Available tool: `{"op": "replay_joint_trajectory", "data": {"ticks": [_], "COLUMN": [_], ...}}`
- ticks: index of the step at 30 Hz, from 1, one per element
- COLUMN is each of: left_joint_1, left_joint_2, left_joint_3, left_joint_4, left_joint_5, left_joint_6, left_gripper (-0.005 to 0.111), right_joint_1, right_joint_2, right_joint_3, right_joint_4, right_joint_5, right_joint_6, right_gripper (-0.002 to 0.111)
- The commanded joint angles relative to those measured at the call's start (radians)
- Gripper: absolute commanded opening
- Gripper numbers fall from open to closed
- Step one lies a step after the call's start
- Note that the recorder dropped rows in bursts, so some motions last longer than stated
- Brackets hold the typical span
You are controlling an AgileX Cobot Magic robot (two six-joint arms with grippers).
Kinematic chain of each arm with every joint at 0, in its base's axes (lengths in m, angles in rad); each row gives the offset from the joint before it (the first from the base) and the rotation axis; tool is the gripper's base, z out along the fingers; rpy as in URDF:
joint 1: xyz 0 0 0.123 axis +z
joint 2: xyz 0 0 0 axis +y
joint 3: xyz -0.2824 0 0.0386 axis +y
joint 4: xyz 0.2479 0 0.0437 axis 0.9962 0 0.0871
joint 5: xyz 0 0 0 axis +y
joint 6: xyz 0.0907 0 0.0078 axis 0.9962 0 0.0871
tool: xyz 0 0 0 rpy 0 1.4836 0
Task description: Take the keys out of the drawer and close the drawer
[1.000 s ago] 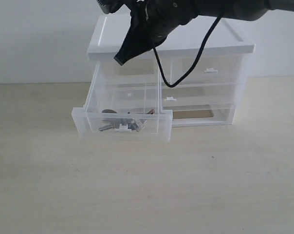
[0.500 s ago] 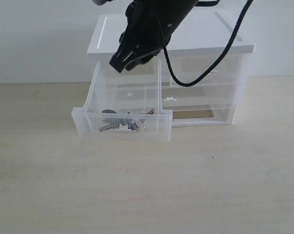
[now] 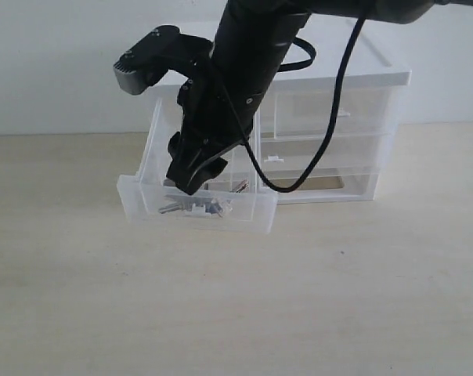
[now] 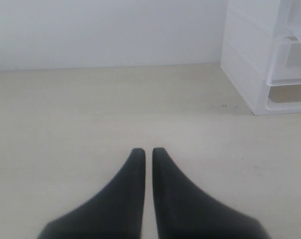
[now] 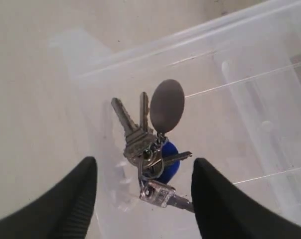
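Note:
The translucent left upper drawer (image 3: 135,205) is pulled out of the white drawer unit (image 3: 330,74). The keys (image 3: 196,206) lie on the drawer floor near its front wall. In the right wrist view the keys (image 5: 150,144) show a round grey tag, a blue fob and several silver keys on a ring. My right gripper (image 3: 191,182) reaches across and dips into the drawer, open, its fingers either side of the bunch and just above it (image 5: 144,167). My left gripper (image 4: 144,149) is shut with nothing in it, well above the table, away from the unit.
The right upper drawer (image 3: 338,110) and the full-width drawer (image 3: 323,153) below are pushed in. The unit's side (image 4: 250,59) shows in the left wrist view. A black cable (image 3: 330,141) loops down in front of the unit. Beige tabletop (image 3: 236,313) lies all around.
My right arm has dropped from above the unit down into the open drawer, with its fingers now above the keys. The drawer and keys have shifted slightly.

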Motion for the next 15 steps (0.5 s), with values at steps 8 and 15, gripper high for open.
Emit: {"op": "replay_joint_trajectory", "data": {"ticks": [8,15], "left_joint_1": [0.002,0.002], "left_joint_2": [-0.003,-0.003], "left_joint_3": [0.004,0.004], "left_joint_4": [-0.002,-0.002], "left_joint_5": [0.002,0.002], "left_joint_6": [-0.010,-0.010], "left_gripper": [0.004,0.004], "right_joint_1": [0.001,-0.001], "right_joint_2": [-0.042,-0.035], "right_joint_3": [0.004,0.002], "right_joint_4": [-0.132,-0.138], "right_joint_5": [-0.175,-0.017], "right_joint_6": [0.035,-0.006], "right_gripper": [0.051,0.051]}}
